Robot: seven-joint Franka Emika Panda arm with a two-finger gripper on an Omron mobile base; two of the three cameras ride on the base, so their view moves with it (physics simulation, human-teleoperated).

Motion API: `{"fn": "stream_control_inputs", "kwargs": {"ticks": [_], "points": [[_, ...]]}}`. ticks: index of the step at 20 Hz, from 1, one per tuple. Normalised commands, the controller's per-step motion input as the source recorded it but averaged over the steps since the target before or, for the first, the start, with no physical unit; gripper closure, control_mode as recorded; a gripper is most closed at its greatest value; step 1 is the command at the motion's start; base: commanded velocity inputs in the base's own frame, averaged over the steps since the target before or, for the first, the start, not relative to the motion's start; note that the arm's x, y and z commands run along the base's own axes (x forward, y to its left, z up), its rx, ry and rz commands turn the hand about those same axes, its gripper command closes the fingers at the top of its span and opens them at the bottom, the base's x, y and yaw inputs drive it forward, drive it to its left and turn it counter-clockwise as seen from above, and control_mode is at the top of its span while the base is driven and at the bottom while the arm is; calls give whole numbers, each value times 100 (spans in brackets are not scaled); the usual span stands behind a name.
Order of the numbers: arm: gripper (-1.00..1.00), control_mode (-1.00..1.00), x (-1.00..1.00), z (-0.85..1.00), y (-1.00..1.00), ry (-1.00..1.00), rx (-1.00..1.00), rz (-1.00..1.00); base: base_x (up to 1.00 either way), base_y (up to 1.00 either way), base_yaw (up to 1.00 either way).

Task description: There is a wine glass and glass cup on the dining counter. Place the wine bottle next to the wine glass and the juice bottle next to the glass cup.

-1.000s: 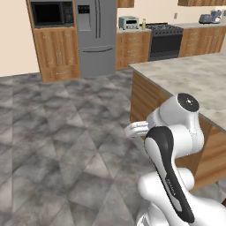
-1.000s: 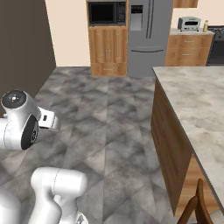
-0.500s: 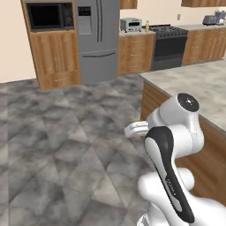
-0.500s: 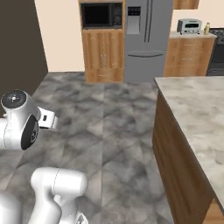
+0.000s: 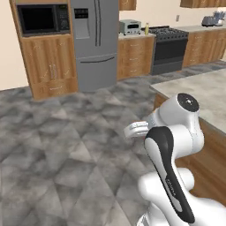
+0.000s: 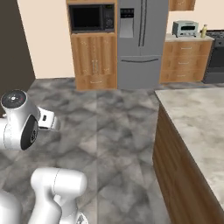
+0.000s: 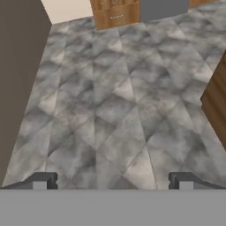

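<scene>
The gripper (image 7: 112,181) hangs open and empty over bare floor, since the juice bottle (image 6: 203,31) stands far off, upper right.

Dining counter (image 6: 192,118) ran off right and bottom edges; in left base view the arm covered its near part. Small yellow bottle (image 6: 203,30) beside toaster oven (image 6: 185,28) was too small to identify.

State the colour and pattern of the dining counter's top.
The dining counter has a pale beige-grey marbled stone top above brown wood sides, clearest in the right base view.
</scene>
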Motion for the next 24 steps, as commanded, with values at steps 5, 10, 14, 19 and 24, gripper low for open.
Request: {"fn": "stream_control_inputs", "kwargs": {"ticks": [5, 10, 14, 19, 24], "points": [[-100, 100, 0, 0, 0, 0, 0, 0, 86, 34, -26], [-100, 100, 0, 0, 0, 0, 0, 0, 75, 36, -39], [-100, 100, 0, 0, 0, 0, 0, 0, 70, 36, -44], [-100, 100, 0, 0, 0, 0, 0, 0, 70, 36, -43], [-100, 100, 0, 0, 0, 0, 0, 0, 75, 38, -36]]}}
